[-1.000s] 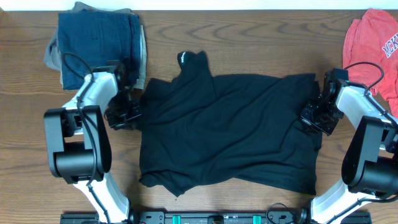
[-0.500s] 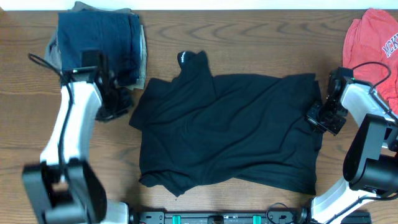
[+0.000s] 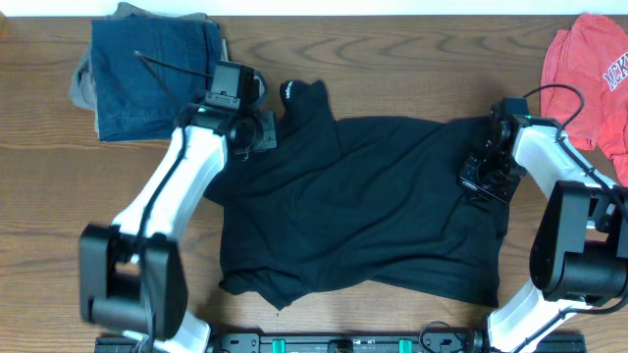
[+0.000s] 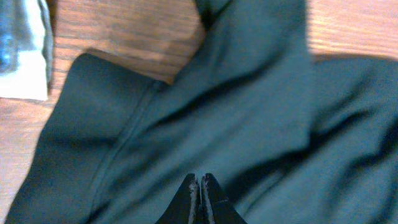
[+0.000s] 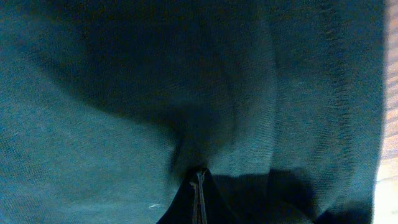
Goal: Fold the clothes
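One black garment [image 3: 363, 206] lies spread and rumpled over the middle of the table [image 3: 392, 59], reaching down close to the near edge. A narrow part of it sticks out toward the far edge and carries a small white mark [image 3: 287, 93] at its tip. The cloth is creased, with folds running across it and a lumpy hem near the near left side.

At its far left part, the left fingers [image 3: 257, 132] hang over the cloth just beside the narrow part. In the wrist view these fingers [image 4: 191, 186] are pressed together above a seam fold; whether they touch the fabric cannot be told.

At the garment's right side, the right fingers [image 3: 486, 176] sit over the cloth just inside its right hem. Seen from the wrist, they [image 5: 194, 193] are pressed together with their tips down at a small pucker in the cloth; whether any cloth is caught between them cannot be told.

A denim pile [image 3: 157, 64] rests in the far left corner, and a red shirt [image 3: 589, 69] in the far right corner.
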Action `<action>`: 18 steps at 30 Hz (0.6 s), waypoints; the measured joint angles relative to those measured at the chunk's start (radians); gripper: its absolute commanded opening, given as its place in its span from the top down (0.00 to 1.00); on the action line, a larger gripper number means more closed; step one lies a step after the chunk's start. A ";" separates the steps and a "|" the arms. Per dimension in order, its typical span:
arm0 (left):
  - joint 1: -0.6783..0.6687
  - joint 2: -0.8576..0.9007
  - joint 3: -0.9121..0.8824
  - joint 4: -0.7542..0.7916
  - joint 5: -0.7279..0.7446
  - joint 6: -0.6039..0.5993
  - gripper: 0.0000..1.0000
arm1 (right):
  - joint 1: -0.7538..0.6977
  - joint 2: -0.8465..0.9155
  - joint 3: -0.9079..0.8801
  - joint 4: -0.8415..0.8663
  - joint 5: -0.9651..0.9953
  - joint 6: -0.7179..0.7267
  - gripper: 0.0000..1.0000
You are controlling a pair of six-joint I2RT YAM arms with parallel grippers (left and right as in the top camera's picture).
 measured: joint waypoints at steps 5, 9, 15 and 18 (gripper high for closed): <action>0.001 0.126 0.000 0.053 0.001 0.000 0.94 | 0.017 0.000 0.000 0.003 0.000 0.000 0.99; 0.000 0.186 0.000 0.071 0.001 0.000 0.94 | 0.021 0.000 0.000 0.002 -0.001 0.000 0.99; 0.001 0.231 0.000 0.100 -0.029 0.000 0.94 | 0.021 0.000 0.000 -0.001 0.002 0.000 0.99; 0.002 0.242 0.000 0.098 -0.079 0.000 0.94 | 0.021 0.000 0.000 -0.009 0.007 0.000 0.99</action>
